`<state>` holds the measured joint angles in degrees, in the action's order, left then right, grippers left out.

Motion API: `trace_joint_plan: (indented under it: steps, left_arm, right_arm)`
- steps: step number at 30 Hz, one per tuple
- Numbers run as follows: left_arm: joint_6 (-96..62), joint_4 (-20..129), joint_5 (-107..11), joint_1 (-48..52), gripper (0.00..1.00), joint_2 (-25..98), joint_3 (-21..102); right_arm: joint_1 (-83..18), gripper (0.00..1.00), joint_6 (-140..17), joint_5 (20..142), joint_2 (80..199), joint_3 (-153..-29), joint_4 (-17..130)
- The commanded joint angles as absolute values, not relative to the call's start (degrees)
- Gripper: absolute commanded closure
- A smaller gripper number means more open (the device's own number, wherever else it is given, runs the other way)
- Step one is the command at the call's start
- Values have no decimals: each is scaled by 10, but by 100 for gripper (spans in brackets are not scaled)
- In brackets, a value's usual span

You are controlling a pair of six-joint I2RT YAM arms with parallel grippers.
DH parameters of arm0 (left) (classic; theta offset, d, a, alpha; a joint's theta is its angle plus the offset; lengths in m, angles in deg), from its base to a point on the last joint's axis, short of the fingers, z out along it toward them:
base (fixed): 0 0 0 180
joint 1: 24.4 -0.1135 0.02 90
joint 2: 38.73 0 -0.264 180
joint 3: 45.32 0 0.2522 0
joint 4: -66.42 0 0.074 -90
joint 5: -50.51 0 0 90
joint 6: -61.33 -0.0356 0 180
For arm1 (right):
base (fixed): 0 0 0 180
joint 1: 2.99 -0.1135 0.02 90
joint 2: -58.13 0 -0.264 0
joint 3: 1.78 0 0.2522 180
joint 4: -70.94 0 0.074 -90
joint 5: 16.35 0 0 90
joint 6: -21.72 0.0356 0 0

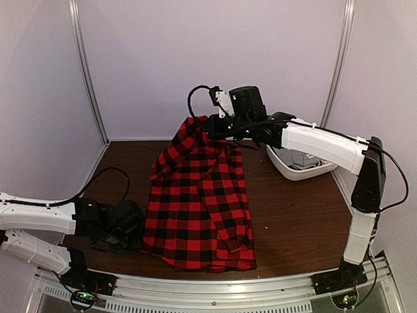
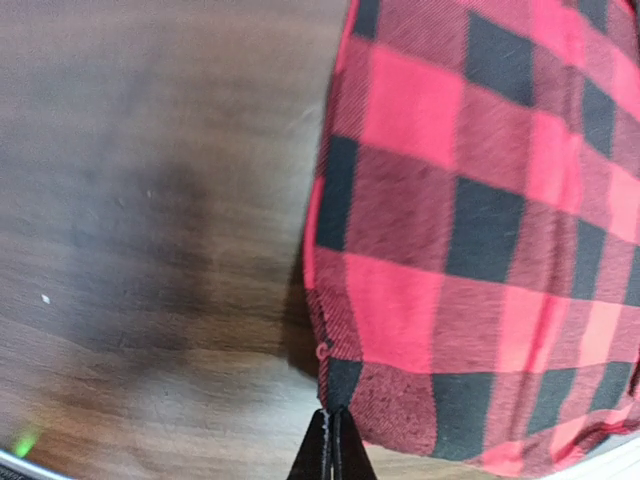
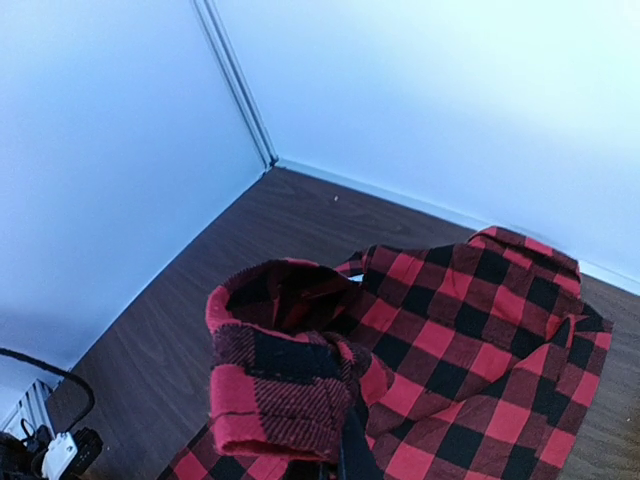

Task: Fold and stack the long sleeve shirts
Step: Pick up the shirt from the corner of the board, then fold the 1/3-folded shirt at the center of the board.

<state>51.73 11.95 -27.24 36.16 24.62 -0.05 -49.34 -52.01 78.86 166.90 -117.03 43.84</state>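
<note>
**Check shirt held by a sleeve, lying on dark wood**

The red-and-black check shirt [image 1: 199, 208] lies lengthwise down the middle of the worktop [image 1: 293, 215], its near hem close to the front rail [image 1: 215, 287]. One sleeve is raised off the surface. The right fingers [image 3: 350, 450] are pressed together on that raised sleeve. The left fingers [image 2: 318, 455] are closed tight, with their tips meeting the shirt's near left edge; whether any cloth is caught between them cannot be told.

The worktop is dark brown wood grain. Pale walls [image 1: 208, 59] with metal corner strips [image 1: 88, 72] enclose it. A white bin [image 1: 293, 171] sits at the far right, well apart from the shirt.
</note>
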Motion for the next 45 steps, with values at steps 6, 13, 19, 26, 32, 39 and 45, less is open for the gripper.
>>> trace_joint_plan:
  steps: [6,13,19,26,32,39,45]
  left_arm:
    - [364,76,-254,364,100,313,137]
    - [230,113,-318,383,100,408,250]
    - [156,142,-380,409,100,490,307]
    - [104,184,-454,423,100,551,338]
    - [80,202,-499,423,100,580,348]
    - [69,208,-522,424,100,586,351]
    - [73,216,-537,424,98,591,336]
  right_arm:
    - [-414,100,-516,801,1672,-1228,421]
    - [-347,100,-514,799,1634,-1200,413]
    - [-318,100,-517,775,1583,-1150,400]
    - [-307,100,-523,715,1529,-1115,380]
    - [-304,100,-510,709,1510,-1091,373]
    - [-305,100,-491,728,1499,-1074,370]
    - [-306,100,-475,768,1490,-1051,374]
